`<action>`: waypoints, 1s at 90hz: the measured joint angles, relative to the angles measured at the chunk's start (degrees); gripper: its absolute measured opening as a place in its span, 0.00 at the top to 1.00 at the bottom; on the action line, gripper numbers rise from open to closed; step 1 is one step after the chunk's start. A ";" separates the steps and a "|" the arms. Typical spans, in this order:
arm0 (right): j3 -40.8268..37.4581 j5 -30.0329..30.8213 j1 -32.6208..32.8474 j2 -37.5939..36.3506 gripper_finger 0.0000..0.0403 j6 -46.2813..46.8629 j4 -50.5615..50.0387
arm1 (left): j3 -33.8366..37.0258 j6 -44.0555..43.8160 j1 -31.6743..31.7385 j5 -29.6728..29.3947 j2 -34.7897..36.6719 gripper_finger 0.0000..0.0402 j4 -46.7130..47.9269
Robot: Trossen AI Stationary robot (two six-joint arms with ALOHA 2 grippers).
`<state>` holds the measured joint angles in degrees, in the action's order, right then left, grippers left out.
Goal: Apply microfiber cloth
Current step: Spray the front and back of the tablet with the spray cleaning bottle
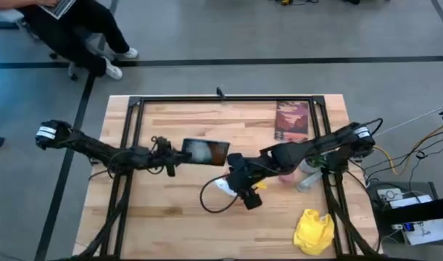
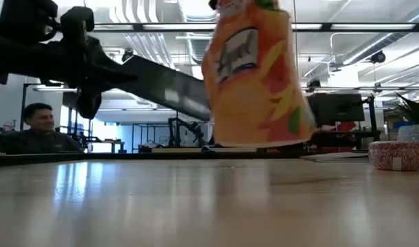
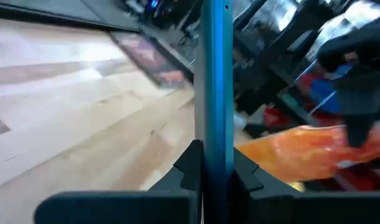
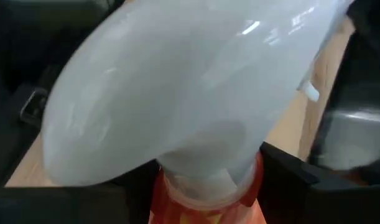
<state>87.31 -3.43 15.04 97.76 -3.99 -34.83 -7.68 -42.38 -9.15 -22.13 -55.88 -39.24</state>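
My left gripper [image 1: 179, 151] clamps the tablet [image 1: 205, 151] on edge; my right gripper [image 1: 239, 183] grips the spray bottle [image 2: 254, 72] — microfiber cloth [image 1: 313, 230] lies untouched near the table's front right corner; setting the bottle down comes next.

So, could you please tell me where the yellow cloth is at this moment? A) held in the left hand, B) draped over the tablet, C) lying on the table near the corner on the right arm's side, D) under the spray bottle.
C: the yellow cloth lies crumpled on the table near that corner, apart from both hands.
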 joint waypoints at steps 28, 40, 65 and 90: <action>-7.84 6.50 0.51 0.08 0.50 6.63 12.42 | -18.69 -12.30 0.00 0.55 2.84 0.97 50.05; -8.90 6.67 0.44 0.06 0.49 7.18 14.79 | -27.52 -9.05 0.07 6.08 2.78 0.97 63.76; -8.94 6.65 0.46 0.06 0.39 7.38 14.63 | -35.28 -9.74 2.02 18.62 0.22 0.97 71.39; -8.60 6.58 0.44 0.06 0.27 7.18 14.54 | -33.95 -10.94 6.10 28.06 -5.07 0.97 69.74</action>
<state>78.70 3.15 15.49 97.82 3.18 -20.29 -41.63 -53.32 -3.05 5.93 -60.95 30.50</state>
